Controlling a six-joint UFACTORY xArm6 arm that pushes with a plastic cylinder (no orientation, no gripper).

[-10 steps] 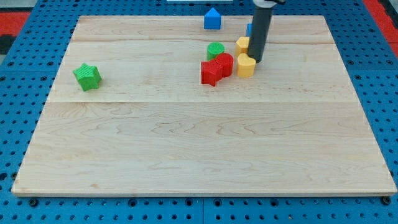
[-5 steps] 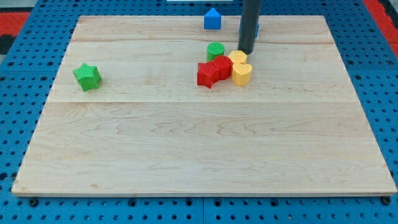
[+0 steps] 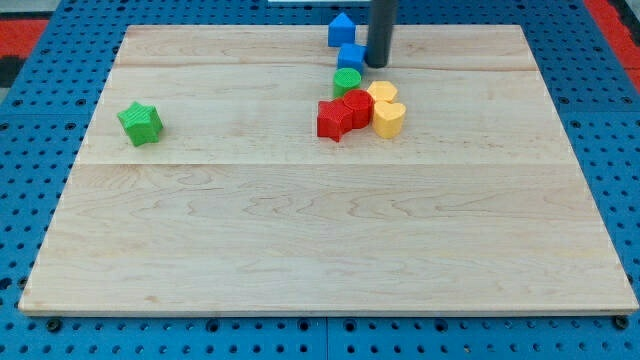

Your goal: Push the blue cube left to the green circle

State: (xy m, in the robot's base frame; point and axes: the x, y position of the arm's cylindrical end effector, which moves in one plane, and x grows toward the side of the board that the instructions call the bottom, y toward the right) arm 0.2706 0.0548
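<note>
A pale wooden board [image 3: 300, 230], made of long planks with fine grain running left to right, fills most of the scene. It lies on a blue pegboard [image 3: 30, 150] dotted with regular holes, with a patch of red at each far corner.

The dark, smooth, round rod comes down from the far edge, and my tip [image 3: 376, 65] rests on the board just right of the blue cube [image 3: 350, 56], touching or nearly touching its right side. There are no fingers to tell of, only the plain rod end.

The blocks all have a ribbed, printed-looking surface. The blue cube is small and square-sided, sitting just far of the green circle [image 3: 347, 81], a short round cylinder; the two look to be touching. Farther off, close to the board's far edge, stands a second blue block [image 3: 342, 28] with a peaked, house-like top.

Just near of the green circle sit two red blocks [image 3: 345, 112] pressed together, the left one star-like, and on their right two yellow blocks [image 3: 385, 108], the near one a heart and the far one a hexagon. A green star [image 3: 140, 122] lies alone, well apart on the left.
</note>
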